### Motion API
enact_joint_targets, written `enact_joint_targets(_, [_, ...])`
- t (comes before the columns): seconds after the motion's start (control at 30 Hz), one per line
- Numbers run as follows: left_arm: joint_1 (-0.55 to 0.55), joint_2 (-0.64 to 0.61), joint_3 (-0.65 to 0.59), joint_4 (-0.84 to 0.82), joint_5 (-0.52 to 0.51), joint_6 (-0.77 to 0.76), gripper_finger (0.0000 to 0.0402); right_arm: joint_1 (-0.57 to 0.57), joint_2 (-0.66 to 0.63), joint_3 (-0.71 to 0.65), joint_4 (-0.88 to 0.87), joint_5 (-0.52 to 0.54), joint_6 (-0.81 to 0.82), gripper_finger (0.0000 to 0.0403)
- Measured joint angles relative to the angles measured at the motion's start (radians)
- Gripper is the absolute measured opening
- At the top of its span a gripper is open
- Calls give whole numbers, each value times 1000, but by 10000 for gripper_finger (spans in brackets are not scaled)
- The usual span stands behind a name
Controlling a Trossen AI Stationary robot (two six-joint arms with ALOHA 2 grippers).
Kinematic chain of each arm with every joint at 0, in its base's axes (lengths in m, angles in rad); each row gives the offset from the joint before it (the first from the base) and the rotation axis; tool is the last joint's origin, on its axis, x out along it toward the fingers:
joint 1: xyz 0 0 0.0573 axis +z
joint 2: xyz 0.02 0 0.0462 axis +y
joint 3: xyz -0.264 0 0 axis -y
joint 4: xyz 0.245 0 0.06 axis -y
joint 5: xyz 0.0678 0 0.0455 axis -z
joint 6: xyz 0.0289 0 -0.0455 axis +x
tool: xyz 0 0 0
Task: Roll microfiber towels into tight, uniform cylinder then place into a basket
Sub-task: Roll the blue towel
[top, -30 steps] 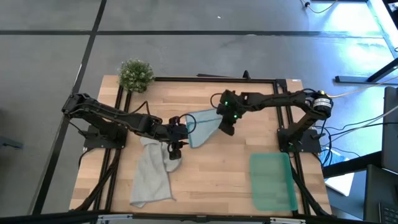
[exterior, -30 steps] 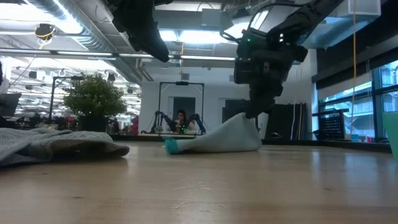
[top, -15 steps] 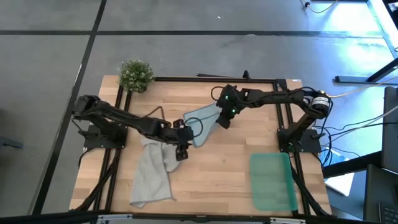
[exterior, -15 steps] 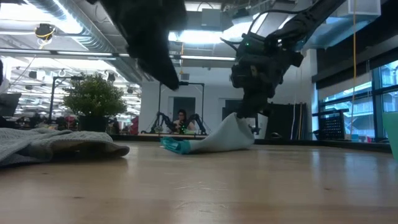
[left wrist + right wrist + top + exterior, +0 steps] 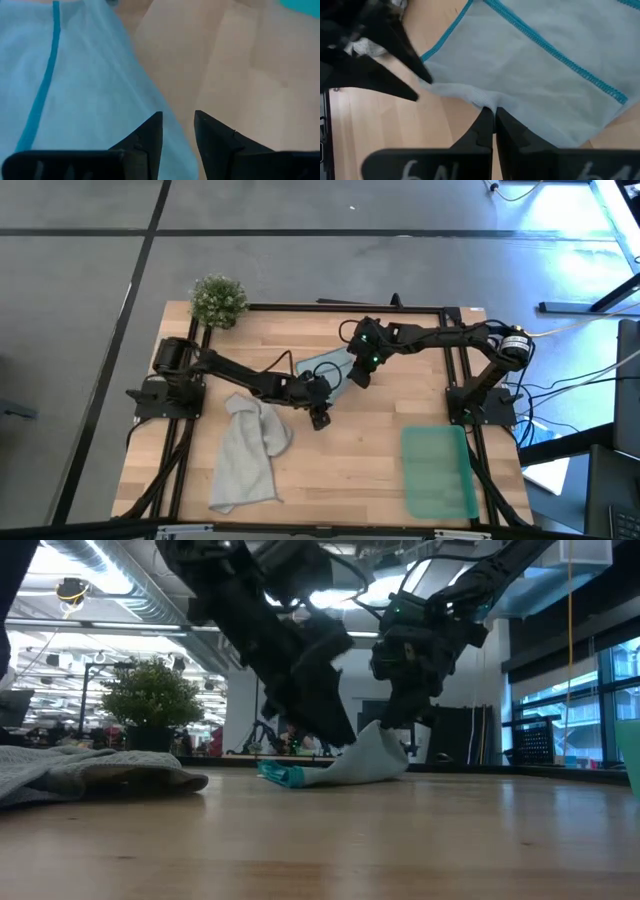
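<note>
The pale blue towel (image 5: 322, 368) lies mid-table, and my right gripper (image 5: 358, 377) is shut on it at its right side, pulling it up into a peak (image 5: 380, 735). The rest of the towel rests on the wood, teal hem (image 5: 283, 775) toward the left. My left gripper (image 5: 320, 418) is open and low at the towel's near edge; in the left wrist view one finger (image 5: 150, 131) is over the cloth and the other over bare wood. The grey towel (image 5: 248, 455) lies crumpled at the near left. The green basket (image 5: 438, 472) stands at the near right. My right gripper pinches a fold of the pale blue towel (image 5: 481, 98) between its two shut fingers, slanting down from the table's right. That fold is raised off the wood, and the cloth drapes down from it onto the table. My left gripper: I cannot tell whether it touches the towel's edge (image 5: 167, 125).
A small bushy plant (image 5: 218, 298) stands at the far left corner. Bare wood (image 5: 350, 470) lies between the grey towel and the basket. A black frame (image 5: 340, 307) runs along the table's edges.
My left gripper has moved from above the grey towel toward the table's right and down, ending low at the pale blue towel's near edge, and has rolled somewhat. Its fingers have stayed open. My right gripper keeps the towel's fold raised.
</note>
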Motion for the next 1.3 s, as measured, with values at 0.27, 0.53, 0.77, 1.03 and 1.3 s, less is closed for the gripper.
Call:
enact_joint_targets(0.27, [16, 33, -1, 36, -18, -50, 108, 0, 0, 0, 1, -1, -22, 6])
enact_joint_targets(0.53, [8, 21, -1, 36, -50, -52, 108, 0, 0, 0, 1, -1, -27, 6])
enact_joint_targets(0.77, [7, 10, -1, 35, -102, -82, 108, 0, 0, 0, 2, -1, -27, 6])
enact_joint_targets(1.03, [7, 21, 0, 38, -106, -106, 108, 0, -1, 0, 4, 0, -46, 6])
enact_joint_targets(1.3, [-6, 21, 0, 40, -106, -111, 108, 0, -1, 0, 4, 1, -46, 6])
